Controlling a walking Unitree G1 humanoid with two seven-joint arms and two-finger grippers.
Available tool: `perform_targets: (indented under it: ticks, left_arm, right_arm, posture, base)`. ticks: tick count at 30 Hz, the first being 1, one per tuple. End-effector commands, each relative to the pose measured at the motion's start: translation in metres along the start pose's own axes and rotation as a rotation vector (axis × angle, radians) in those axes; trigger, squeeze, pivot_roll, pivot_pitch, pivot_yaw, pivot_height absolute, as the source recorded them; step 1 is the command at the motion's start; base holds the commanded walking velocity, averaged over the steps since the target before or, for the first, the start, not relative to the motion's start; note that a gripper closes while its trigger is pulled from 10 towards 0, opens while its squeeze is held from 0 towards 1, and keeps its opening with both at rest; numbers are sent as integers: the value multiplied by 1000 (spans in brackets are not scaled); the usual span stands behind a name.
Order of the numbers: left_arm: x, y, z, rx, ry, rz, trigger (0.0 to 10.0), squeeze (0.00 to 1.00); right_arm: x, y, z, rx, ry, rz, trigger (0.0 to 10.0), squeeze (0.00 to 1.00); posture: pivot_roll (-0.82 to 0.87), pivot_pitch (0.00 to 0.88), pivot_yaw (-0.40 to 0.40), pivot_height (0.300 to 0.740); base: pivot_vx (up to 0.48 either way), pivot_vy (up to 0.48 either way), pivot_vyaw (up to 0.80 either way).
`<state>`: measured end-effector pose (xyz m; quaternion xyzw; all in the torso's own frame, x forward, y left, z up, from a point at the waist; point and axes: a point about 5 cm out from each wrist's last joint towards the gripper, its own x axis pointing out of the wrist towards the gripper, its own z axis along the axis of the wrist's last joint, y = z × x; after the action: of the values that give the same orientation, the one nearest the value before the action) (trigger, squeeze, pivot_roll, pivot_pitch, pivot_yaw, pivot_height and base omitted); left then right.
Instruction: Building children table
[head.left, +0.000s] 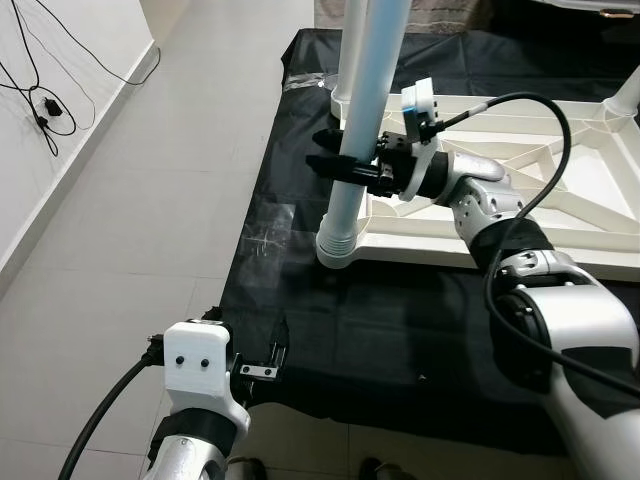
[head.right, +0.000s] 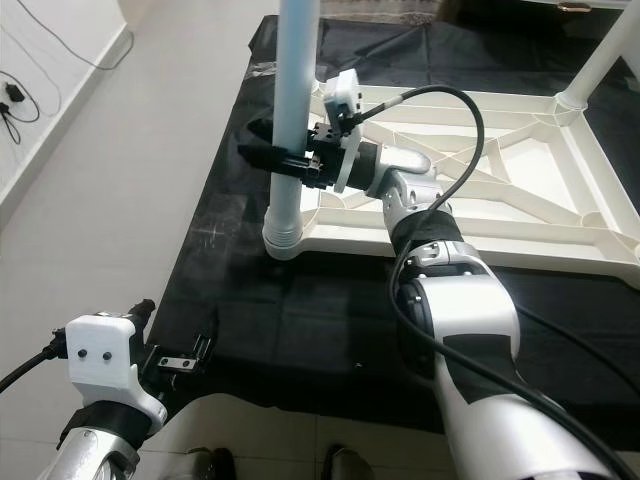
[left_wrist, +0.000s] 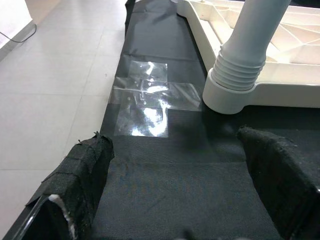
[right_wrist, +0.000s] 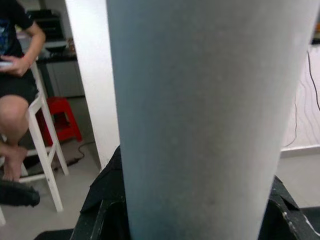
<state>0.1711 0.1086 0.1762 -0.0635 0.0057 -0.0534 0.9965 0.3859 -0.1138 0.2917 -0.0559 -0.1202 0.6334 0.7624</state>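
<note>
The left end effector (head.left: 262, 352) is hovering low over the near edge of a black woven cloth (head.left: 400, 330) on the work table (head.left: 150, 200), its padded fingers (left_wrist: 82, 175) spread apart. Further right, the right end effector (head.left: 335, 160) is pinching a smooth, pale tubular table leg (head.left: 362, 110) standing upright, its ribbed base seated in the corner socket of the upturned cream plastic tabletop (head.left: 560, 190) with ribbed bracing. The left wrist view is showing clear tape (left_wrist: 147, 97) shining on the cloth; the right wrist view is showing a seated person (right_wrist: 15, 75) on a white stool (right_wrist: 42, 145).

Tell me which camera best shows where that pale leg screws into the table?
The left wrist view: the table leg and its ribbed collar sit close up in the corner socket. Both eye views show the joint smaller, with the right pincer around the leg. The right wrist view has the bare tube.
</note>
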Motion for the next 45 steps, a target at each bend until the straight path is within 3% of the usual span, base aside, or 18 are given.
perform_targets:
  ticks: [1, 8, 22, 24, 28, 29, 32, 40, 45]
  left_arm:
    - [-1, 1, -5, 9, 25, 6, 10000, 0]
    - [0, 1, -5, 9, 23, 7, 10000, 0]
    - [1, 3, -5, 15, 21, 16, 10000, 0]
    - [2, 4, -5, 19, 18, 18, 10000, 0]
    - [3, 5, -5, 22, 14, 17, 10000, 0]
    - [5, 7, -5, 28, 9, 15, 10000, 0]
    - [6, 8, -4, 34, 5, 13, 10000, 0]
    - [6, 11, -4, 43, 3, 18, 10000, 0]
    - [8, 11, -5, 45, 1, 15, 10000, 0]
  right_arm:
    - [0, 9, -28, 68, 109, 46, 10000, 0]
    - [5, 21, -43, 96, 168, 159, 10000, 0]
    - [14, 26, -55, 209, 146, 131, 10000, 0]
    - [20, 25, -63, 255, 123, 22, 10000, 0]
    - [22, 25, -68, 255, 114, -39, 10000, 0]
    - [24, 23, -76, 250, 126, -169, 10000, 0]
    - [22, 20, -79, 255, 121, -253, 10000, 0]
    - [20, 22, -79, 245, 87, -250, 10000, 0]
    - [23, 20, -81, 212, 93, -359, 10000, 0]
  posture:
    - [158, 274, -20, 740]
    - [157, 273, -20, 740]
    - [154, 263, -25, 740]
    - [152, 251, -20, 740]
    - [152, 251, -20, 740]
    - [149, 239, -12, 740]
    - [149, 239, -12, 740]
    - [151, 228, -14, 740]
    - [144, 225, -14, 740]
  base:
    - [0, 0, 0]
    - [0, 0, 0]
    - [0, 0, 0]
    - [0, 0, 0]
    - [0, 0, 0]
    - [0, 0, 0]
    - [0, 0, 0]
    - [0, 0, 0]
    - [0, 0, 0]
